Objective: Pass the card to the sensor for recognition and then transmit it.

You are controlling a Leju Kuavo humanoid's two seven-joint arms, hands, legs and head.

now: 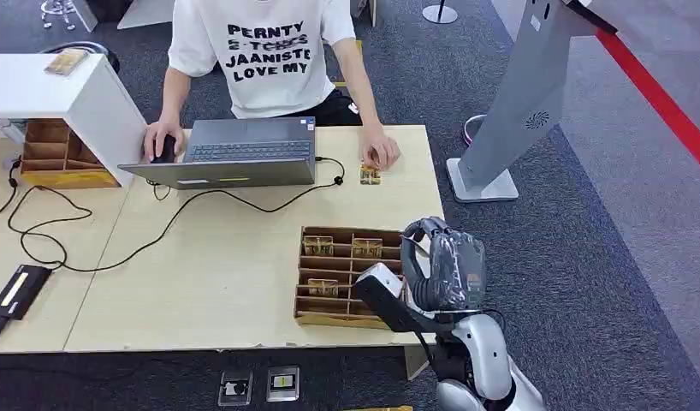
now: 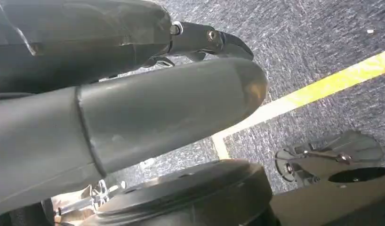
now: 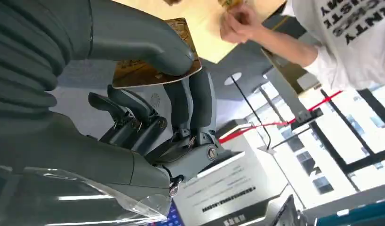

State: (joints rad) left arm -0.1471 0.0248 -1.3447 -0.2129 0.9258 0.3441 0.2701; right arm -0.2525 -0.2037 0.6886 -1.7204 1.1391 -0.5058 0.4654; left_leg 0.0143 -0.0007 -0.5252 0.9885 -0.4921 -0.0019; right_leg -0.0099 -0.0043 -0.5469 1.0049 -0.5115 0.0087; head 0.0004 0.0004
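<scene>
Office or reception-style demo space, judging by the furnishings. Grey-blue carpet tile floor (image 1: pixel 603 257) with a red barrier belt strung above it and, in the left wrist view, marked with a yellow line (image 2: pixel 322 89). Light wooden desk (image 1: pixel 218 274) carrying an open laptop (image 1: pixel 235 154), a mouse under a seated person's hand (image 1: pixel 163 137), trailing black cables (image 1: pixel 115 248) and a wooden compartment tray (image 1: pixel 347 278) with cards standing in it. White counter unit (image 1: pixel 64 94) at the desk's far left, with another wooden tray (image 1: pixel 56 154) beside it. Free-standing grey kiosk terminal (image 1: pixel 526 103) on a flat base just beside the desk. Floor power sockets (image 1: pixel 259 387) near the desk's front edge. Large windows (image 3: pixel 332 132) behind the kiosk in the right wrist view.
</scene>
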